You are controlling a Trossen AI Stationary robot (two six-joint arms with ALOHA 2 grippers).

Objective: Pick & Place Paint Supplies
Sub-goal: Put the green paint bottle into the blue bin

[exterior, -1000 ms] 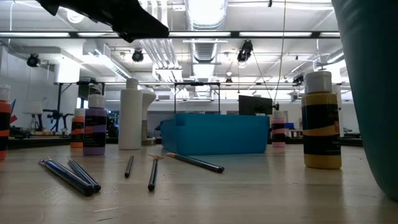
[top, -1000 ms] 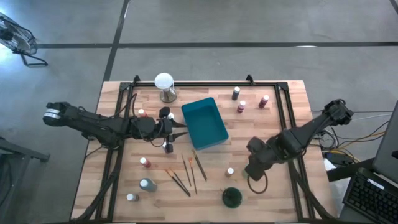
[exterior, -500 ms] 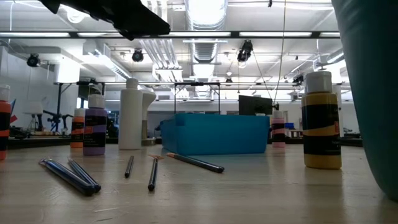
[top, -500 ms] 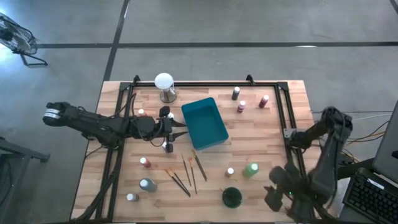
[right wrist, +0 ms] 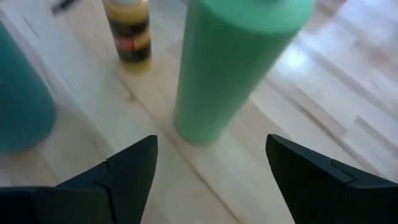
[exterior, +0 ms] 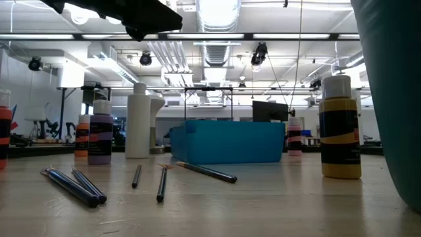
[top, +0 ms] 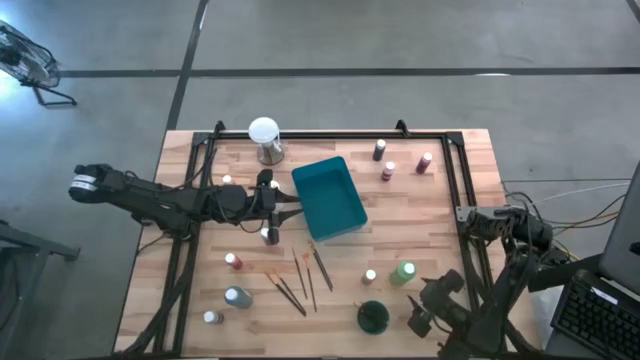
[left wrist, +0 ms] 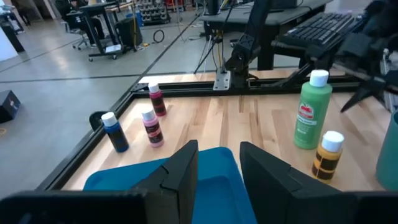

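One teal tray, no supplies visible inside

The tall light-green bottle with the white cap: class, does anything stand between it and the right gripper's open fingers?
Nothing visible does. The right gripper faces the tall light-green bottle across bare wooden tabletop; the small yellow bottle stands off to one side.

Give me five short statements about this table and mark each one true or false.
1. The blue tray is empty. True.
2. The light green bottle lies on its side. False: it stands upright.
3. The right tool is open and holds nothing. True.
4. The white globe sits inside the tray. False: it stands on the table beyond the tray.
5. The brushes are stacked in the tray. False: they lie on the table.
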